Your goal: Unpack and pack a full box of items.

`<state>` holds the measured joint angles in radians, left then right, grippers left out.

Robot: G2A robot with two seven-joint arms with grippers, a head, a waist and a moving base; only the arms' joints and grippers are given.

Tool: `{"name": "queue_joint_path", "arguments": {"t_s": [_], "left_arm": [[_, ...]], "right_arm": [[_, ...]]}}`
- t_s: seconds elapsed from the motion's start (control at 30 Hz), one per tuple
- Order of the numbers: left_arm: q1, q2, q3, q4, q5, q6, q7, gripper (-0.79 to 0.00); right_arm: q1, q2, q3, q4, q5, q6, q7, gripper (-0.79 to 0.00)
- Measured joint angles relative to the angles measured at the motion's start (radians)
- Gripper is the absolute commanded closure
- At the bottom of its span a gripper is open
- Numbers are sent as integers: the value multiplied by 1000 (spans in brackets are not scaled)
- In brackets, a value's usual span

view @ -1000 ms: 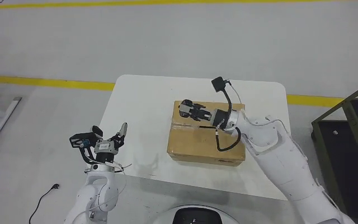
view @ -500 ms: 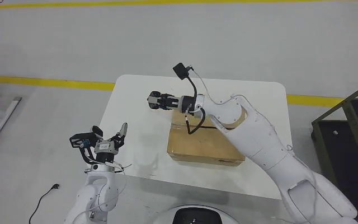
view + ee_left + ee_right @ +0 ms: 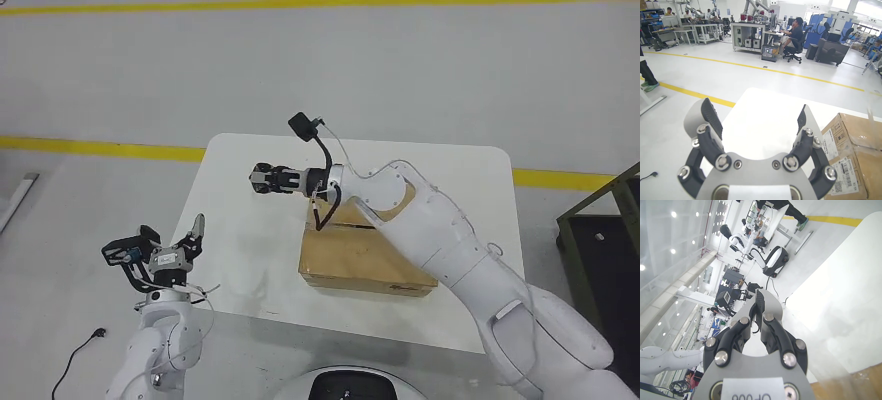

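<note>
A closed brown cardboard box [image 3: 365, 255] with printed labels lies on the right half of the white table [image 3: 250, 280]. My right gripper [image 3: 258, 180] hovers over the table just beyond the box's far left corner, its pads pressed together [image 3: 758, 300]. A faint clear tape strip [image 3: 836, 351] trails from it back to the box [image 3: 857, 381]. A bit of this tape [image 3: 869, 113] stands up at the box's far edge [image 3: 857, 151]. My left gripper [image 3: 192, 232] hangs open and empty [image 3: 755, 106] at the table's near left edge.
Bare tabletop lies to the left of the box and behind it. A dark metal rack [image 3: 600, 240] stands off the table at the right. A cable [image 3: 85, 345] lies on the floor at the lower left.
My right gripper, shut, has moved from above the box's top leftward past its edge and out over the table. The left arm has shifted slightly left.
</note>
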<state>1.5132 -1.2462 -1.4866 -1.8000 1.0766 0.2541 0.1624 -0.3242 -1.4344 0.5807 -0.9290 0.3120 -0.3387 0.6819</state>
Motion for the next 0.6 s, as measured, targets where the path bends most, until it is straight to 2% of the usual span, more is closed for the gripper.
{"name": "queue_joint_path", "arguments": {"t_s": [0.3, 0.47, 0.6], "left_arm": [[0, 0, 0, 0, -1, 0, 0, -785], [0, 0, 0, 0, -1, 0, 0, -785], [0, 0, 0, 0, -1, 0, 0, -785]], "right_arm": [[-3, 1, 2, -4, 0, 1, -3, 0], [-43, 5, 28, -44, -15, -2, -33, 0], [-52, -16, 30, -51, 6, -19, -75, 0]]}}
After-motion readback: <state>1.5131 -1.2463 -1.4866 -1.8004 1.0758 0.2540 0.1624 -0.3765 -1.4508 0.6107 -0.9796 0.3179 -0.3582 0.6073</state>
